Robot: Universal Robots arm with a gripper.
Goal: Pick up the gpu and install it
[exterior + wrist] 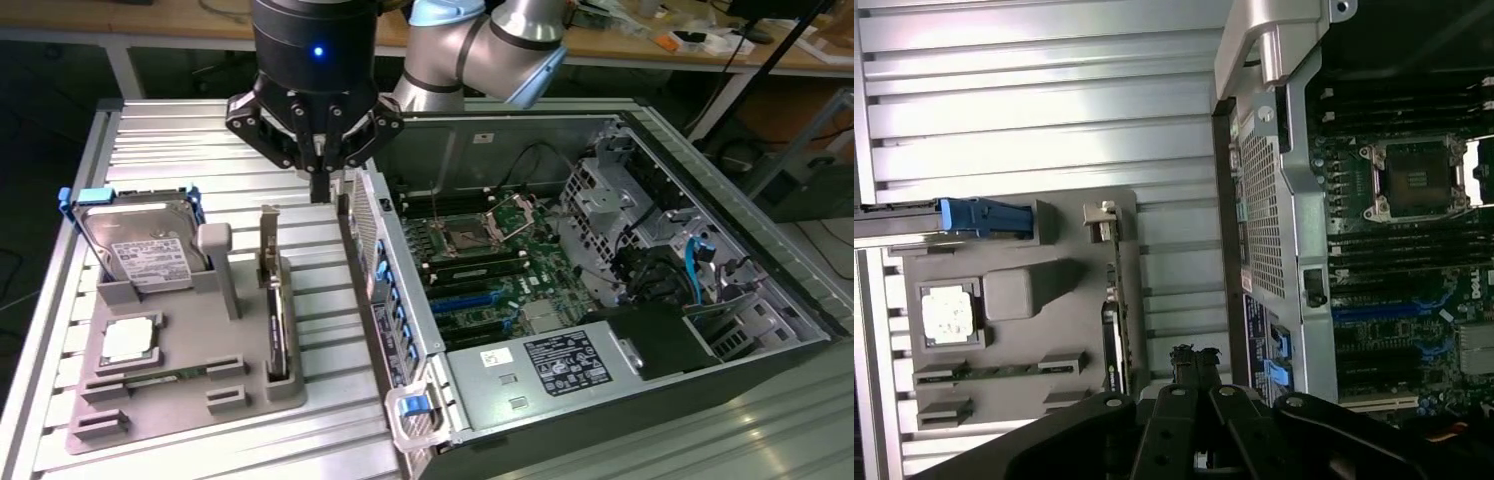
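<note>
Black gpu (pixel 276 330) stands on edge in grey tray (pixel 167 400), just on the exterior view's left of the gripper (pixel 320 190), w/ long side running away from it. Gripper's pinched shut & empty.

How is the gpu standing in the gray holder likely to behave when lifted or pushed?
Probably stiff: the gpu is a flat board standing on edge without sagging. Being thin and tall, it would likely tip if pushed sideways outside the gray holder. Its metal bracket may be slippery.
</note>
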